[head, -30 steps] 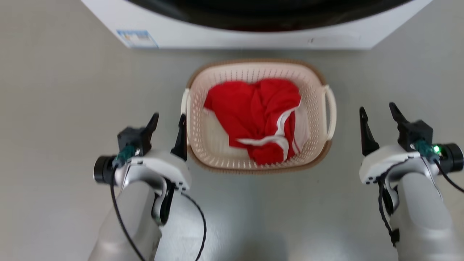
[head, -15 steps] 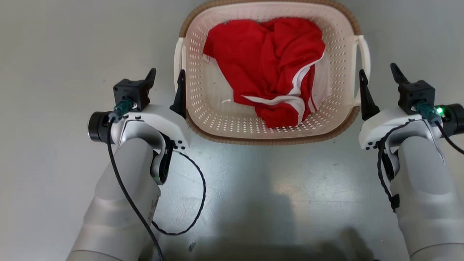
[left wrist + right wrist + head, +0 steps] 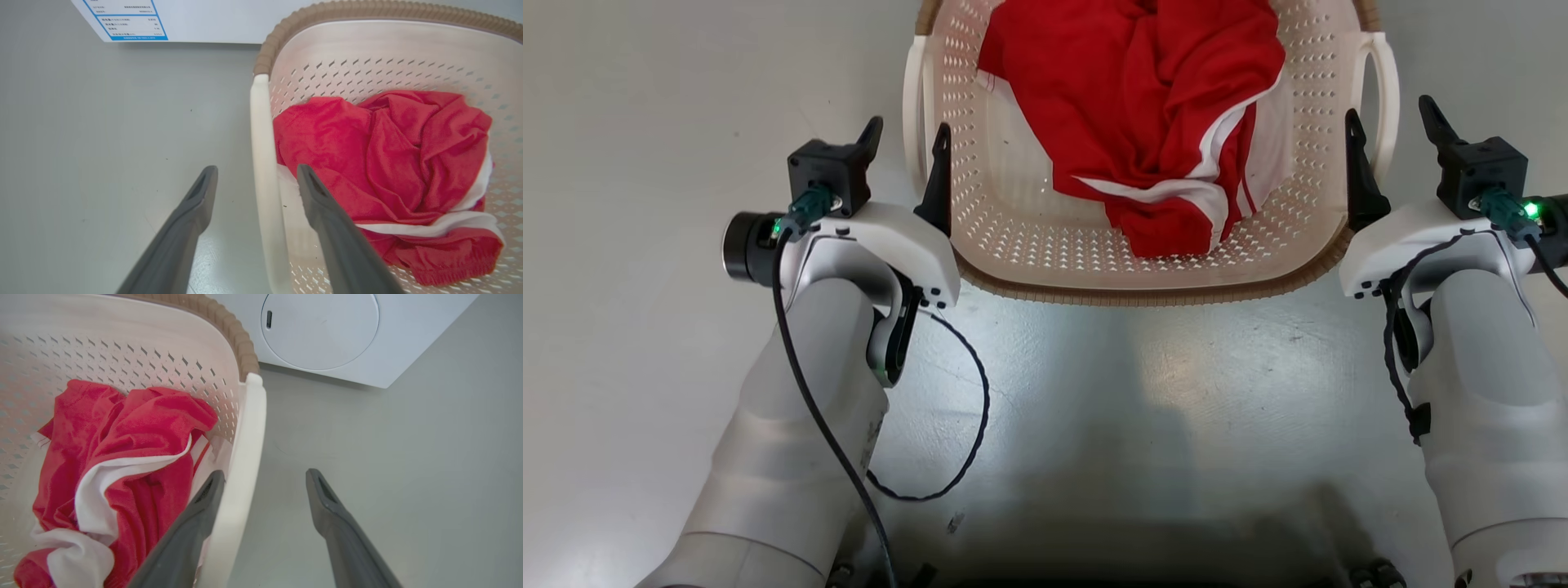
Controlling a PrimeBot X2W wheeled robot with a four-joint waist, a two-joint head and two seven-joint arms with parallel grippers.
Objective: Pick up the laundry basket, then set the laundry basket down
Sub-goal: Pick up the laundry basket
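- The small cream-white perforated plastic laundry basket with a brown woven-look rim sits on the floor between the two arms. The step in hand, as I judge it, is taking hold of both sides before any lift.
- A crumpled red garment with white trim lies heaped inside. It looks light, and it sits about midway between the two sides, but an even, level raise matters.
- The white loop handle on the left runs straight up between that arm's two fingers. The white loop handle on the right lies close against that arm's inner finger.
- The left gripper stands wide open and holds nothing, with one dark finger outside the basket and one over the inside wall.
- The right gripper is equally wide and empty, straddling its handle the same way. Whether either finger touches plastic I cannot tell.
- Done well, both pairs of jaws close together on the loops at matching height, so the basket neither twists nor tips.
- The smooth grey floor gives open room to the left, to the right, and toward the robot's base for setting the basket down.
- The white washing machine stands just beyond the basket's far side. Its front face is the edge to keep off, so the lift should go upward, not forward.
- The inner fingers hang near the garment, and closing could pinch the cloth along with the handle.
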